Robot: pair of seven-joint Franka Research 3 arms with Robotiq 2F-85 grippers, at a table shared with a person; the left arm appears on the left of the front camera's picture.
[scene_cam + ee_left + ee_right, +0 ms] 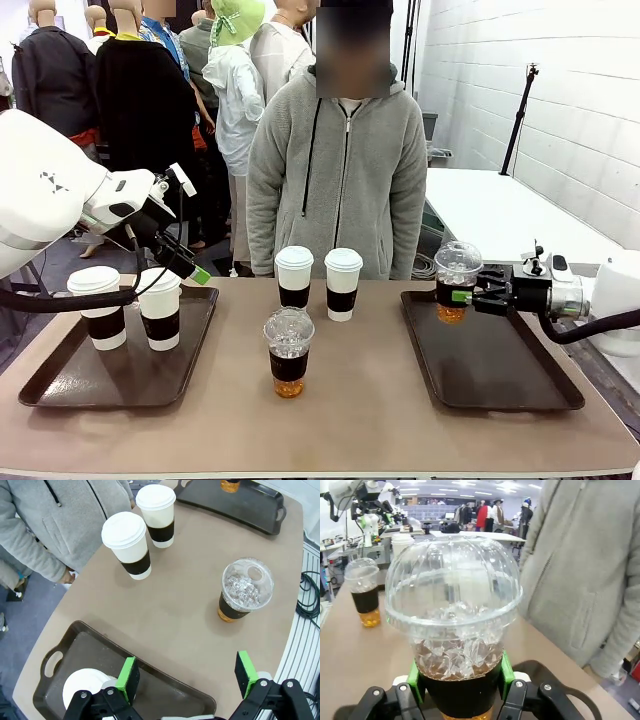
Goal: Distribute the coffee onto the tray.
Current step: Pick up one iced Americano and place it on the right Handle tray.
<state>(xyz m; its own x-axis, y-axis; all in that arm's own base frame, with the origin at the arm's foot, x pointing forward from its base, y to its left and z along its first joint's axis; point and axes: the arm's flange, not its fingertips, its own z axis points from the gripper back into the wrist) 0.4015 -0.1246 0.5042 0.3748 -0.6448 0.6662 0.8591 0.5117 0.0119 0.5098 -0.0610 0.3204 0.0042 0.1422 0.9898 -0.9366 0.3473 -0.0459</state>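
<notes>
Nearest the robot's side, a clear plastic dome-lidded cup of amber iced coffee [288,350] stands alone on the smooth tan tabletop [350,430], with ice showing through its ribbed lid. It serves here as the marker.

To its left, a dark brown moulded tray [60,385] with handle cut-outs carries two white paper cups [100,305] with flat lids and black sleeves. The left gripper [186,676] hangs above them, its green pads spread wide and holding nothing.

To the marker's right lies a matching tray [500,385]. Over its far left corner the right gripper [459,680] is clamped on the black sleeve of a second clear iced cup [454,605], held upright. The low grip probably spares the thin dome. Its base does not touch the tray.

Just beyond the marker stand two more sleeved paper cups [294,276], side by side on bare table. Behind them stands a person in a grey fleece jacket [335,170].
</notes>
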